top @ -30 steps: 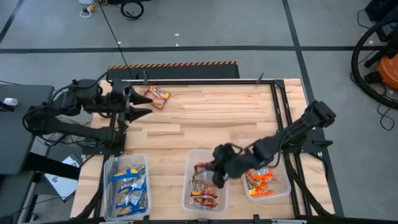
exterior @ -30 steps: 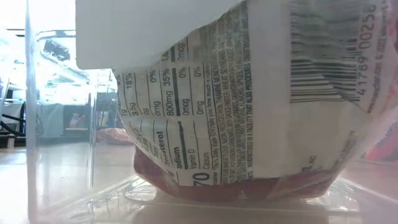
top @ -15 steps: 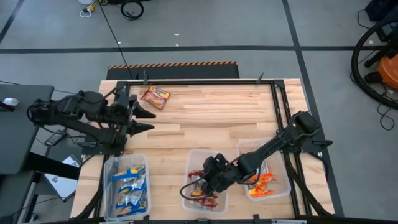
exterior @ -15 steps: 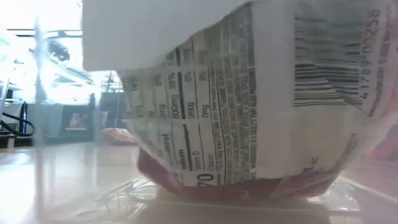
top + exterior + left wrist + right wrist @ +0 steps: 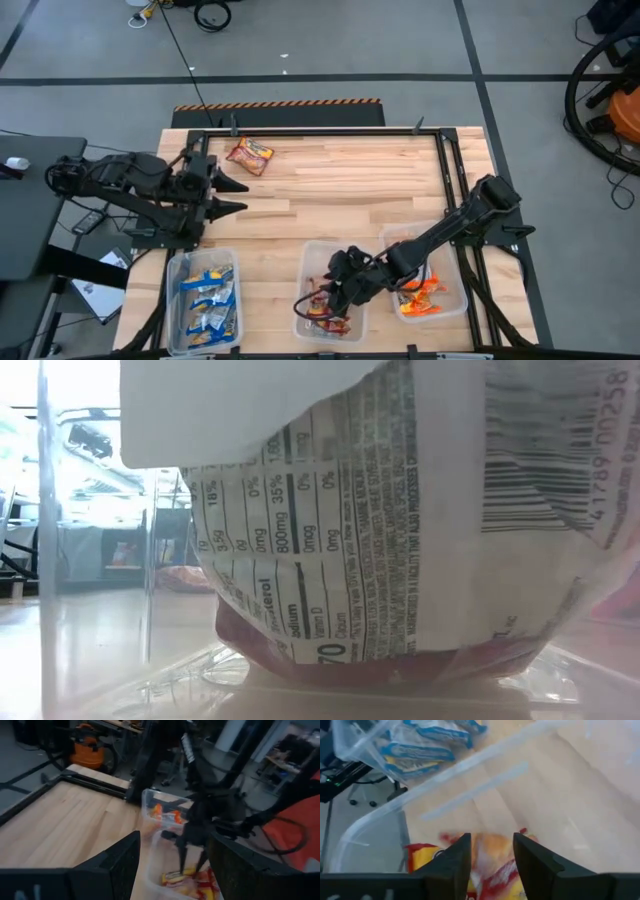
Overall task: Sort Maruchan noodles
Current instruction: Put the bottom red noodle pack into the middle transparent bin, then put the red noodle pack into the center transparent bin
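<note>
Right gripper (image 5: pixel 322 297) above middle bin (image 5: pixel 306 258), fingers (image 5: pixel 447 865) parted over red packets (image 5: pixel 328 318); best to drop squarely, keep jaws wide, lift straight up clear of the bin wall. Packet lying just beyond and between the fingertips, touching neither as far as visible. Left gripper (image 5: pixel 232 194) open, waiting at the table's left edge, near lone red packet (image 5: pixel 250 155) at the far side. Blue packets (image 5: pixel 207 299) in left bin, orange packets (image 5: pixel 418 290) in right bin

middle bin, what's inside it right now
The middle bin holds dark red noodle packets, with the right end effector opening above them. How many packets lie underneath is hidden.
</note>
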You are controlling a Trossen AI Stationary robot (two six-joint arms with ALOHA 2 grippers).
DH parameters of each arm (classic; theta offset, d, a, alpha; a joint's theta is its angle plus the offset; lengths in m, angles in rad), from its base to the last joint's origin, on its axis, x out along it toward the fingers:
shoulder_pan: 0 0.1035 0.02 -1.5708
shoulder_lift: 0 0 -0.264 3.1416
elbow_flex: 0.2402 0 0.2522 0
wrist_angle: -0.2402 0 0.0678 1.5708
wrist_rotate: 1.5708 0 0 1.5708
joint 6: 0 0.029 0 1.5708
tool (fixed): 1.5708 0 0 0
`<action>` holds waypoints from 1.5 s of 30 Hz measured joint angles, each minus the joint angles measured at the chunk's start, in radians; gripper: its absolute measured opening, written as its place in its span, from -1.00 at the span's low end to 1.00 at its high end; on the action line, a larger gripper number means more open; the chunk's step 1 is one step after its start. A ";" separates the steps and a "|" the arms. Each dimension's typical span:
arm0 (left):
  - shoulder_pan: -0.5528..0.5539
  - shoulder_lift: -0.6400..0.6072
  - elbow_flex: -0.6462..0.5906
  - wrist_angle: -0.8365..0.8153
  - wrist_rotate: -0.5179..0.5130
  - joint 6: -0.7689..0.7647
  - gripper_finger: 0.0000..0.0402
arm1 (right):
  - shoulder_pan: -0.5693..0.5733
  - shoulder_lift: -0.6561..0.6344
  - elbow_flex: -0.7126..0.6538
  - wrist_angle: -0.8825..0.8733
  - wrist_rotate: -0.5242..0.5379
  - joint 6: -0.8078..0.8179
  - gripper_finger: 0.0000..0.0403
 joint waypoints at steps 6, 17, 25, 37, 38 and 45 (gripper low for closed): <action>0.002 0.007 -0.005 -0.166 -0.232 -0.064 0.15 | -0.006 -0.103 0.000 -0.005 -0.003 -0.121 -0.13; 0.198 0.114 -0.244 -0.217 -0.147 -0.238 0.15 | -0.085 -0.312 0.000 -0.004 0.021 -0.302 -0.13; 0.453 0.402 -0.219 -0.190 -0.101 -0.194 0.15 | -0.197 -0.417 0.001 0.000 0.026 -0.467 -0.13; 0.710 0.808 -0.216 -0.035 -0.229 -0.020 0.08 | -0.296 -0.462 0.001 -0.067 0.025 -0.568 -0.13; 0.721 0.830 -0.216 -0.021 -0.241 -0.010 0.08 | -0.305 -0.462 0.001 -0.076 0.025 -0.568 -0.13; 0.742 0.939 -0.216 0.056 -0.334 0.083 0.07 | -0.375 -0.457 0.001 -0.133 -0.012 -0.568 -0.13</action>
